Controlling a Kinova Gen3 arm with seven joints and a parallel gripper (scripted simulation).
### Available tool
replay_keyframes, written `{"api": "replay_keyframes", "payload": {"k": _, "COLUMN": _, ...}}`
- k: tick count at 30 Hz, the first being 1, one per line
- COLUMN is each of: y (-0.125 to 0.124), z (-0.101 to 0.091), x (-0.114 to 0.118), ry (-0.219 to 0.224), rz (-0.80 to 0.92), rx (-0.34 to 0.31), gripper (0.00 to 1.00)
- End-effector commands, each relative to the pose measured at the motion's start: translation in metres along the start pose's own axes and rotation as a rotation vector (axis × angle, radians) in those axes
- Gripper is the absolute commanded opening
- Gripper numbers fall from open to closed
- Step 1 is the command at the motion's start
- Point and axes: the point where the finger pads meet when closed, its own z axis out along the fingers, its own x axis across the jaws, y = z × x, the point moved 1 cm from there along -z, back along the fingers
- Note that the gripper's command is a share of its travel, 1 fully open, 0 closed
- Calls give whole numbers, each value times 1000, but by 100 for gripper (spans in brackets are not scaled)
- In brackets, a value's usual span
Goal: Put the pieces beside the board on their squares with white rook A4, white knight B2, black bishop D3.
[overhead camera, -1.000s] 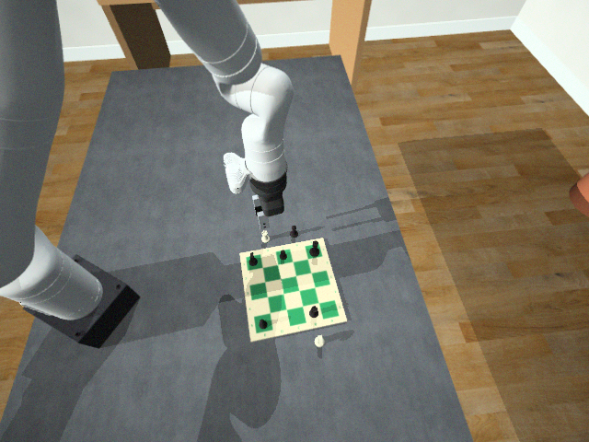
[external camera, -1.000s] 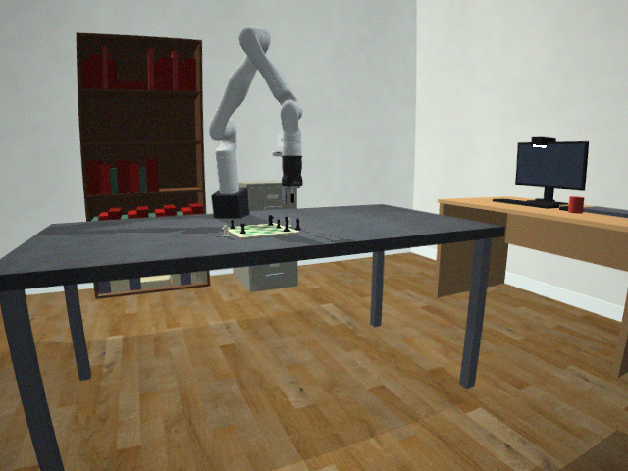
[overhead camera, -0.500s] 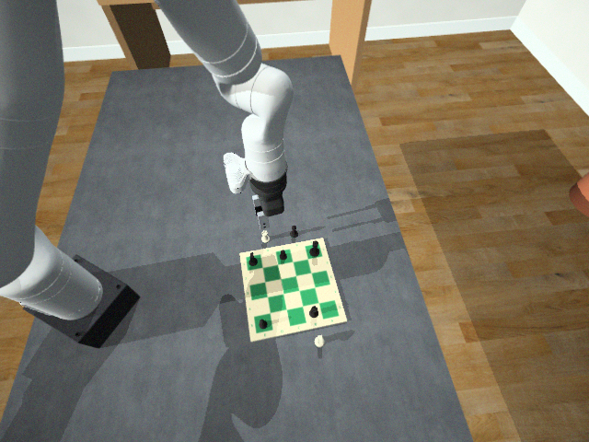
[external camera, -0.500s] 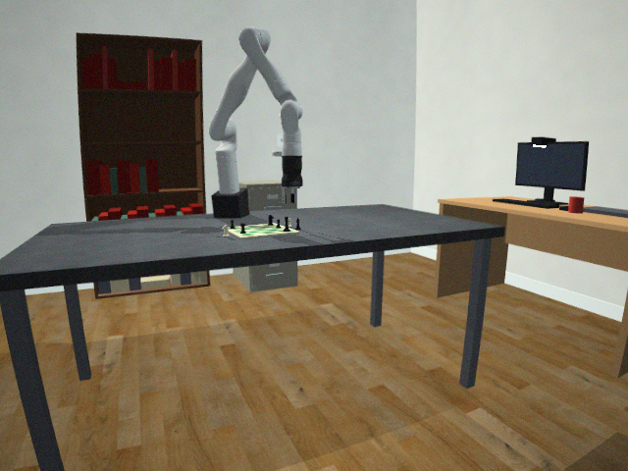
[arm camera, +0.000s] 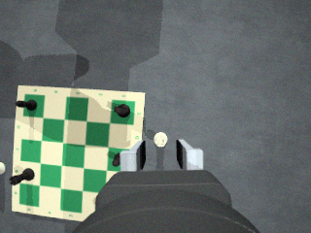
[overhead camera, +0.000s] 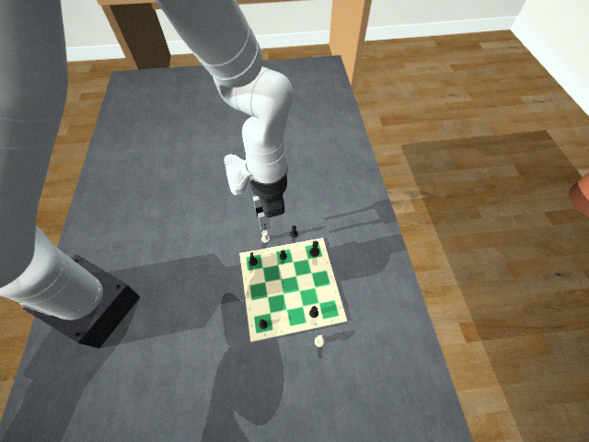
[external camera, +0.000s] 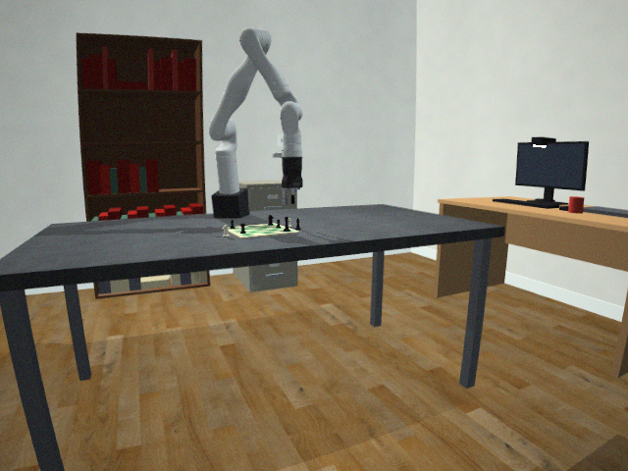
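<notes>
Wrist view: open, empty end effector hangs above an upright white piece beside the board.

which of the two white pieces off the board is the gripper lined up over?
The white piece by the board's far edge, beside the off-board black piece; it shows between the open gripper's fingers. The other white piece stands off the near edge.

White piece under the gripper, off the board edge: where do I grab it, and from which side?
Come straight down from above and pinch its upper body, below the round top. The white piece stands upright on the table, centred between the open gripper's fingers. The board lies beside one finger, so keep the descent vertical.
</notes>
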Motion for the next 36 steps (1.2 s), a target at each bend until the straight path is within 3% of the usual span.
{"api": "replay_keyframes", "payload": {"k": 1, "y": -1, "z": 3, "x": 0, "ry": -1, "rz": -1, "rx": 2, "gripper": 73}}
{"api": "replay_keyframes", "payload": {"k": 36, "y": -1, "z": 44, "x": 0, "ry": -1, "rz": -1, "rx": 2, "gripper": 73}}
